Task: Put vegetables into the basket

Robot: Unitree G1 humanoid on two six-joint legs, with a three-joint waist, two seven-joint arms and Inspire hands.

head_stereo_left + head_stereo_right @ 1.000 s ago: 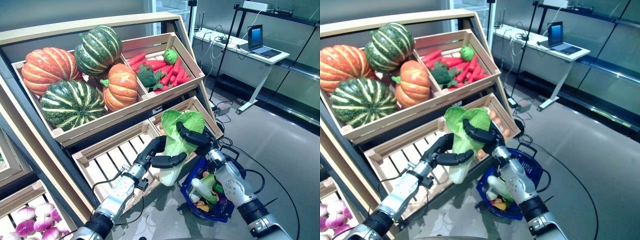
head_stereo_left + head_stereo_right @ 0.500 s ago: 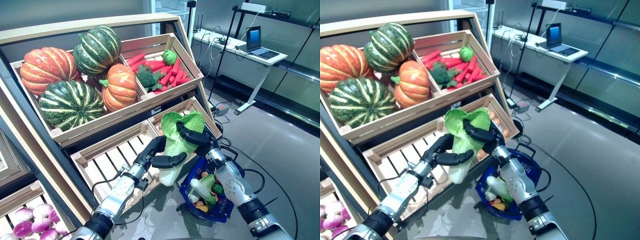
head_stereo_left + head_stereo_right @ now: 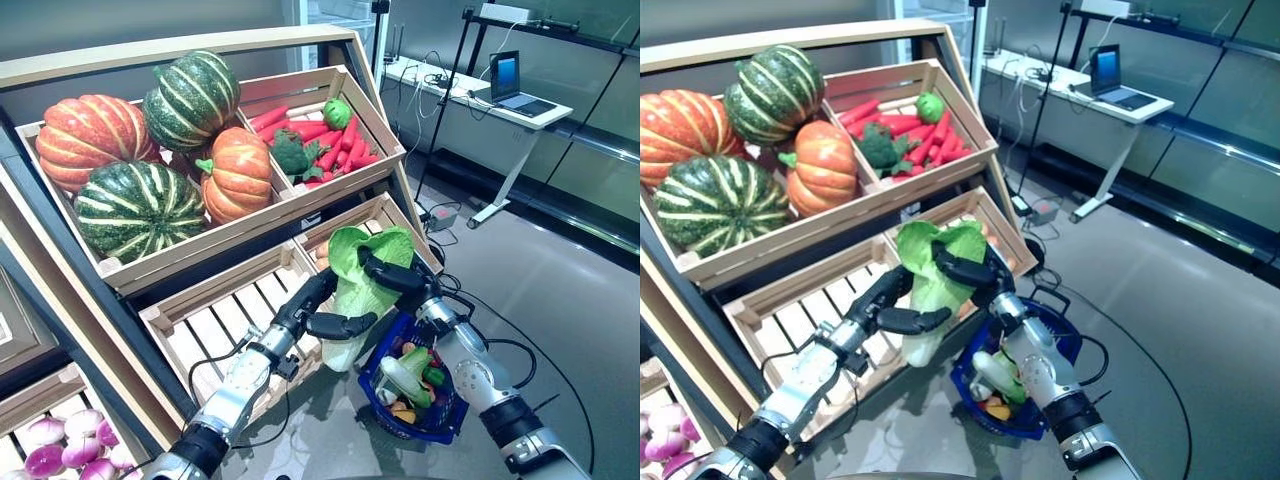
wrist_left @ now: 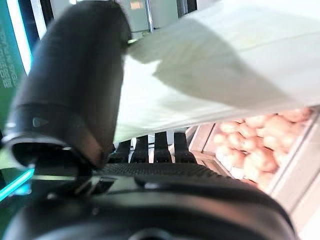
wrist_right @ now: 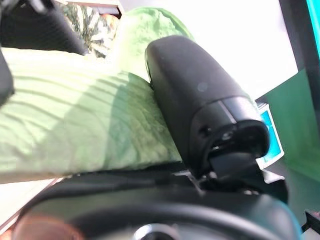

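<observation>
Since a second ago your cabbage [image 3: 362, 292] has shifted slightly toward the blue basket [image 3: 447, 420], still upright in the air in front of the lower crate [image 3: 250, 300] and above the basket's near rim. Your left hand [image 3: 336, 323] opens its fingers and thumb round the pale stem; your right hand [image 3: 392, 277] grips the green leaves. Pumpkins [image 3: 135, 205] and carrots [image 3: 335, 150] fill the upper crates.
</observation>
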